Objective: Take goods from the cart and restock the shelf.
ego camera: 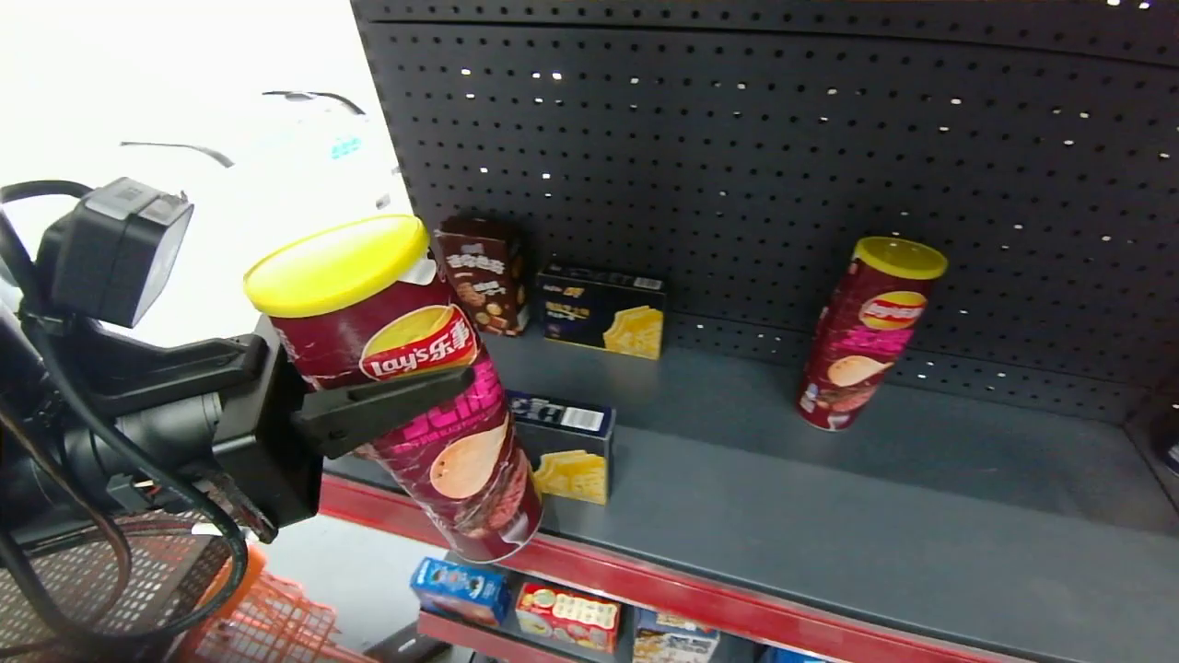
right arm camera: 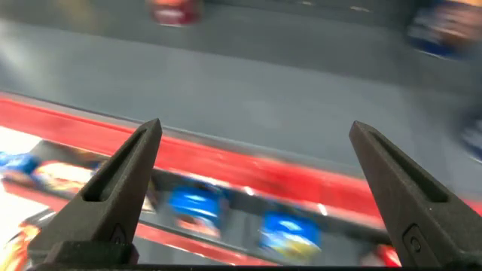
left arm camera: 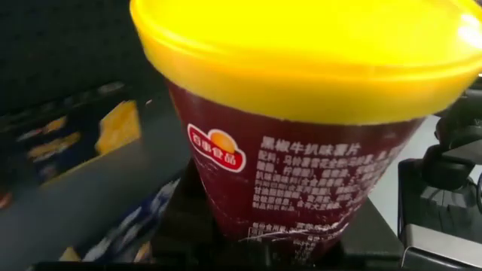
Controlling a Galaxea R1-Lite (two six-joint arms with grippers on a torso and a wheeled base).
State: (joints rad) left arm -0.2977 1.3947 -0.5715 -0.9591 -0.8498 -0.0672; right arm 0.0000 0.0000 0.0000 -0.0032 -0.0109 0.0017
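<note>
My left gripper [ego camera: 391, 405] is shut on a maroon chip can [ego camera: 405, 387] with a yellow lid, held tilted above the front left edge of the grey shelf [ego camera: 829, 516]. The same can [left arm camera: 309, 143] looms close in the left wrist view, lid toward the camera. A second, matching chip can [ego camera: 866, 336] stands upright at the back of the shelf, to the right. My right gripper [right arm camera: 256, 188] is open, with nothing between its fingers, hovering over the shelf's red front lip [right arm camera: 248, 169].
On the shelf's left part sit a brown snack box [ego camera: 485, 273] and two dark blue cracker boxes [ego camera: 603, 310] [ego camera: 562, 447]. A black pegboard [ego camera: 783, 166] backs the shelf. A lower shelf holds small packs [ego camera: 566, 615]. The orange cart basket [ego camera: 267, 617] lies lower left.
</note>
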